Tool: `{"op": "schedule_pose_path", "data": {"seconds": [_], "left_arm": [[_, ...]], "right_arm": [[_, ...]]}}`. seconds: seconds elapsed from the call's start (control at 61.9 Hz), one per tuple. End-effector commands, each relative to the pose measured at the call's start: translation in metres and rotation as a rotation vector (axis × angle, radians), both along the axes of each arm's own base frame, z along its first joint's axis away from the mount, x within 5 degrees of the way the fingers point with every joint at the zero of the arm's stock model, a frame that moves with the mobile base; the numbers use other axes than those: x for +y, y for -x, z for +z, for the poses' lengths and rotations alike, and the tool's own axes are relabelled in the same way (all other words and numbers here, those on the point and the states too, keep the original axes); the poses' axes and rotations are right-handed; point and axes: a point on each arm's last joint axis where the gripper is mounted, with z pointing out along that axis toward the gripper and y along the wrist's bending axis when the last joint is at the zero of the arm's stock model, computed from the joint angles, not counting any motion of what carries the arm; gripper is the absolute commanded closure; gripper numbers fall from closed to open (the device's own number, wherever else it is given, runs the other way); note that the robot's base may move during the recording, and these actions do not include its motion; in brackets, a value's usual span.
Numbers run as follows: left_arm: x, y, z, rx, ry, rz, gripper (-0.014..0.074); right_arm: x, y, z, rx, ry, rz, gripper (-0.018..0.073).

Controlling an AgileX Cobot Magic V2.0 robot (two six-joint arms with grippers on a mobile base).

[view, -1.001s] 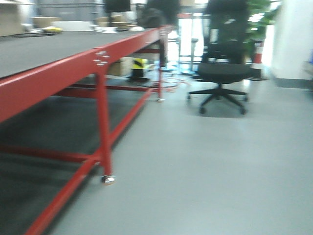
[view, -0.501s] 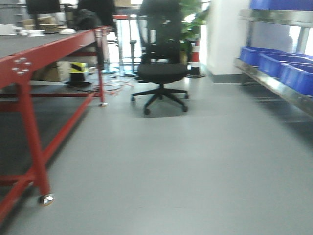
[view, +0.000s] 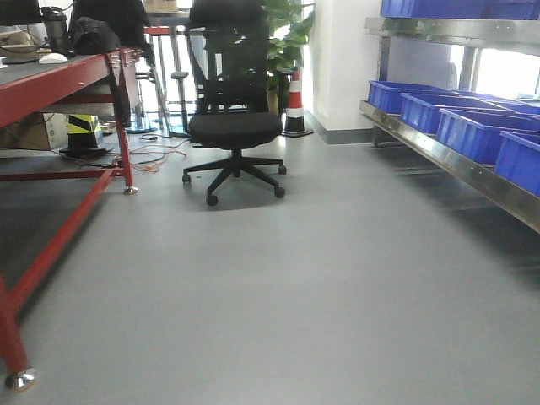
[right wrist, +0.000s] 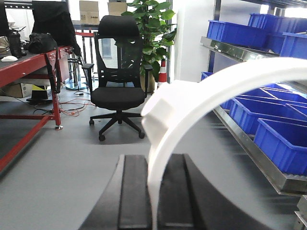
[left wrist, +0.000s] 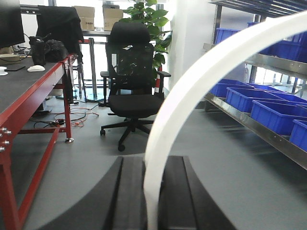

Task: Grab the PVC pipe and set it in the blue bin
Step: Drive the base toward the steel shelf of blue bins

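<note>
Chair (view: 234, 131) mid-aisle | blue bins (view: 464, 131) right | red table (view: 51, 83) left | left pincer (left wrist: 152, 162), right pincer (right wrist: 153, 159): cannot tell

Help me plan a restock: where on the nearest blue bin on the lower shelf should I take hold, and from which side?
Grip the nearest blue bin by the top lip of its aisle-facing wall, coming from the aisle. That wall stands exposed and its rim runs straight. The neighbouring bin sits close beside it and would probably block fingers there.
</note>
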Motion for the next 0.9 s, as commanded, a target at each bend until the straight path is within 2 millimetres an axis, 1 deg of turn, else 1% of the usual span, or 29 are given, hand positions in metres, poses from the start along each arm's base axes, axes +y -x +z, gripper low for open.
{"op": "schedule_pose_path", "data": {"seconds": [0.0,0.888], "left_arm": [[0.0005,0.001,0.0027,-0.024,0.01,0.004,0.0707],[0.0005,0.001,0.0027,-0.024,0.01,0.004,0.0707]], "right_arm": [[-0.0001,0.0012,0.0028,-0.035,0.007,0.001,0.0721],[-0.0001,0.0012,0.0028,-0.035,0.007,0.001,0.0721]]}}
